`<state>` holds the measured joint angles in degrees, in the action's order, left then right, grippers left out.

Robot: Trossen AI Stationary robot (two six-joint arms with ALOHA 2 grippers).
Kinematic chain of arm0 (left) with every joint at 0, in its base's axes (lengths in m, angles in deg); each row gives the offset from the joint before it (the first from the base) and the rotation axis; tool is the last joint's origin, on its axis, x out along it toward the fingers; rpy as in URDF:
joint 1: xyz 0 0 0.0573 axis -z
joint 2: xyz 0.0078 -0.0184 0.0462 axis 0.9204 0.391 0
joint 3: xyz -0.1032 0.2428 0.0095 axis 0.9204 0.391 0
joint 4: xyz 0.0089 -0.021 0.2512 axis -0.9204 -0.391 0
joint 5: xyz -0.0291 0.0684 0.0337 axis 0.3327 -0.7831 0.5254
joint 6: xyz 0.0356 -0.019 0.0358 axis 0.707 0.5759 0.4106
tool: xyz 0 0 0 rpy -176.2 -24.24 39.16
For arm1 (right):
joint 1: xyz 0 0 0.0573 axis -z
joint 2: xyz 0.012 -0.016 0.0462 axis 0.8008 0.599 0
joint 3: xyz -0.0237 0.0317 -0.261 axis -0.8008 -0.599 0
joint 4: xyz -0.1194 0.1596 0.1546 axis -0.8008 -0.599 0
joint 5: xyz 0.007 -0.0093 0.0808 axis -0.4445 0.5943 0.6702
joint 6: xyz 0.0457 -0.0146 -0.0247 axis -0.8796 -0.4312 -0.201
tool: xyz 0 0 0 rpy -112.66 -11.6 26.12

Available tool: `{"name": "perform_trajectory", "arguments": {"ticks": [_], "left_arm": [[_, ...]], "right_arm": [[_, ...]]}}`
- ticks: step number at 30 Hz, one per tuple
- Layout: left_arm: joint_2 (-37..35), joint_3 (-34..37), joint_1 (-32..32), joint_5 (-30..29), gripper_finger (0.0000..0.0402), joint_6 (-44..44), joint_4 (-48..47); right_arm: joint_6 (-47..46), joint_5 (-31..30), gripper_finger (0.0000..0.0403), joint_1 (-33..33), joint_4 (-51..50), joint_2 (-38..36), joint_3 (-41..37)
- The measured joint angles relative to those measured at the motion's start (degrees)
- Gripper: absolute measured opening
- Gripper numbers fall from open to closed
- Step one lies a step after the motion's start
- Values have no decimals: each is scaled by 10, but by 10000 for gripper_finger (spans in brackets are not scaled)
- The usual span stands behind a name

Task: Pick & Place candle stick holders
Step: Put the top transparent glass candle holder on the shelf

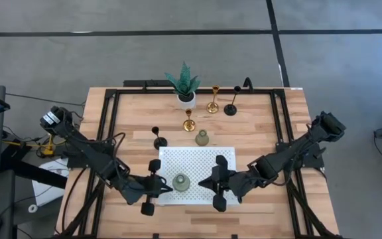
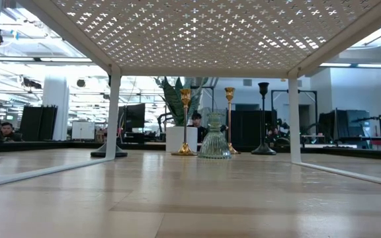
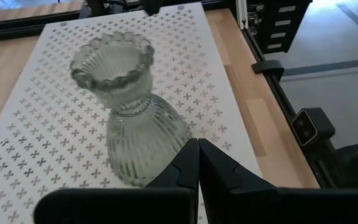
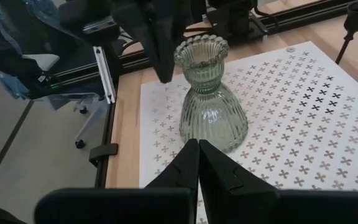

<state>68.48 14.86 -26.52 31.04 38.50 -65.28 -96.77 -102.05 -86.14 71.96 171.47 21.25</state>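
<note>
High view showed one squat grey-green ribbed glass holder (image 1: 181, 182) upright on the white perforated tray (image 1: 197, 159), between the left gripper (image 1: 156, 188) and right gripper (image 1: 212, 186), both pinched together, empty. Any sideways nudge could topple it.

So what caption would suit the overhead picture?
Two shut pincers, left and right, flank a grey-green candle holder on the white perforated shelf.
</note>
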Motion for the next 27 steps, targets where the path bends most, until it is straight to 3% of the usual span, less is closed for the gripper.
{"name": "perform_trajectory", "arguments": {"ticks": [17,22,27], "left_arm": [[0,0,-20,-18,12,-44,-49],[0,0,-33,-18,45,-44,-48],[-2,0,-44,-12,105,-45,-46]], "right_arm": [[0,-9,0,-12,-14,-10,0],[0,-9,0,-12,-19,-10,0],[0,-9,0,-12,-19,-10,0]]}}
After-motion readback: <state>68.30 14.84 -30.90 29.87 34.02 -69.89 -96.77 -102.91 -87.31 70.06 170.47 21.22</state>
